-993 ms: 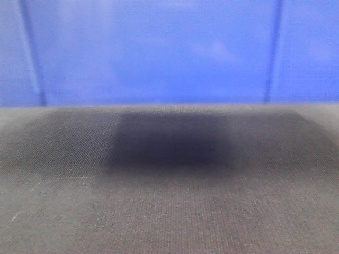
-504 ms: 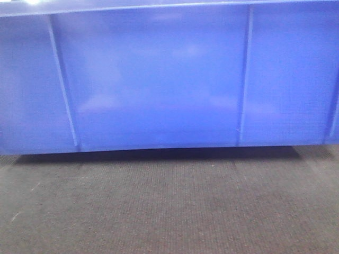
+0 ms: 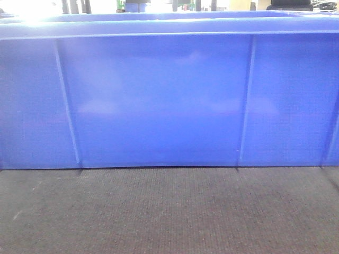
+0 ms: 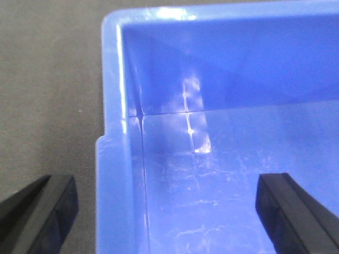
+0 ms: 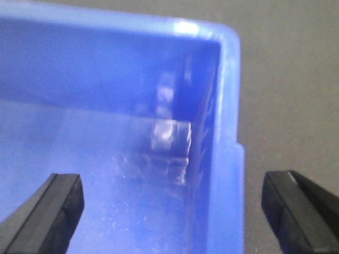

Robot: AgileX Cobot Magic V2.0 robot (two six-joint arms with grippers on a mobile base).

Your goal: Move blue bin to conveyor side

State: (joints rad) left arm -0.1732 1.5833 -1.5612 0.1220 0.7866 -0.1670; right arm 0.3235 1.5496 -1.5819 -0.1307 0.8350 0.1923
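While both pincers, left pincer (image 4: 164,211) and right pincer (image 5: 172,211), gape wide astride the blue bin (image 3: 159,100) walls, holding nothing, one-sided contact could skew it on the conveyor side (image 3: 169,211).

One blue bin (image 3: 159,100) stands on one dark woven belt (image 3: 169,211), and its near wall shows three thin vertical ribs plus a fourth at the right edge, under one thickened top rim. Two black fingers of the left gripper (image 4: 164,211) are in view with jaws wide apart, one bin corner between them, one finger over the belt and one over the bin floor. The right gripper (image 5: 172,211) likewise shows two black fingers, spread wide, with one bin corner between them.
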